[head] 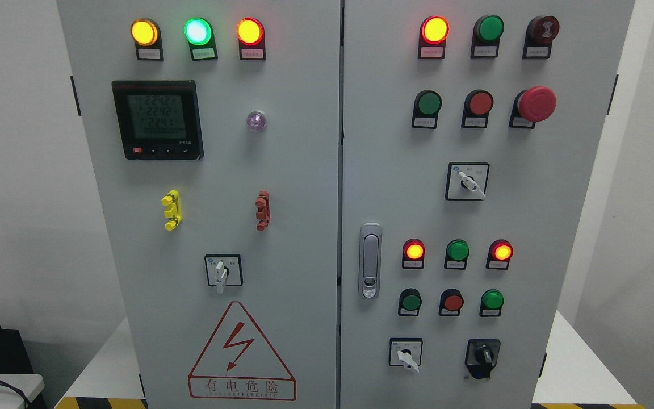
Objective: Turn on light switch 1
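Switch 1 is unclear among grey cabinet [281, 170] rotary knobs; no hand visible, so I risk mis-picking the four-o'clock one.

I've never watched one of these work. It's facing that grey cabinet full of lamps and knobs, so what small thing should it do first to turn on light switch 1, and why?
Probably bring one arm up into view toward the cabinet. Neither hand shows yet, so nothing can be touched. The small labels are too blurred to tell which control is switch 1; the rotary switches, such as the one on the left door, seem likely candidates.
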Tool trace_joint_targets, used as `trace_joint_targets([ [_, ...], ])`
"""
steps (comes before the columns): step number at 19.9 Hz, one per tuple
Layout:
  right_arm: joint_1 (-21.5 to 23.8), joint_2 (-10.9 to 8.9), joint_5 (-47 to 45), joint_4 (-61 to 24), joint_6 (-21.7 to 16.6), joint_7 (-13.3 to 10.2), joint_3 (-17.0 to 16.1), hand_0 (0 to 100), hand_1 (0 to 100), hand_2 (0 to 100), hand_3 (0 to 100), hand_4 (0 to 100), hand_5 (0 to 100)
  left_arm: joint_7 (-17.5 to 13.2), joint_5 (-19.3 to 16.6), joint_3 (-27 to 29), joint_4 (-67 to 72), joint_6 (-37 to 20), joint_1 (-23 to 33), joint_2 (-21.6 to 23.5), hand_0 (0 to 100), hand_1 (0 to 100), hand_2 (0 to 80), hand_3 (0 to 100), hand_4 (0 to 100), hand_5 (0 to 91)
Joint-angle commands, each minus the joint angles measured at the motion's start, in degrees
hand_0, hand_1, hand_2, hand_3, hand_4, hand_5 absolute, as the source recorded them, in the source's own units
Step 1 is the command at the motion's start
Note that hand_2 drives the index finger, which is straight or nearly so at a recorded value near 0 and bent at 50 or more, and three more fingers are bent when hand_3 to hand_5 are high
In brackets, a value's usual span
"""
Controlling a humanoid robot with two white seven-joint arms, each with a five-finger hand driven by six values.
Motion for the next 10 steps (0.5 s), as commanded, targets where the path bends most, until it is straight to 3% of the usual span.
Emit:
trace_joint_targets([
  [1, 0.0, 0.0, -1.0, 0.0, 0.0, 0.1, 0.0, 12, 39, 0, 0, 0, 0, -0.8, -0.1, 16.7, -19.8, -3.3, 2.2, 0.6, 38, 0, 2.8, 16, 23, 0.0],
  [10, 0.0, 0.0, -1.1, 0.0, 0.0, 0.0, 0.0, 12, 39, 0, 0, 0, 0, -0.9, 0.0, 23.3, -42.9, -3.5, 2.6, 1.3, 38, 0, 7.8, 25, 33, 0.0],
])
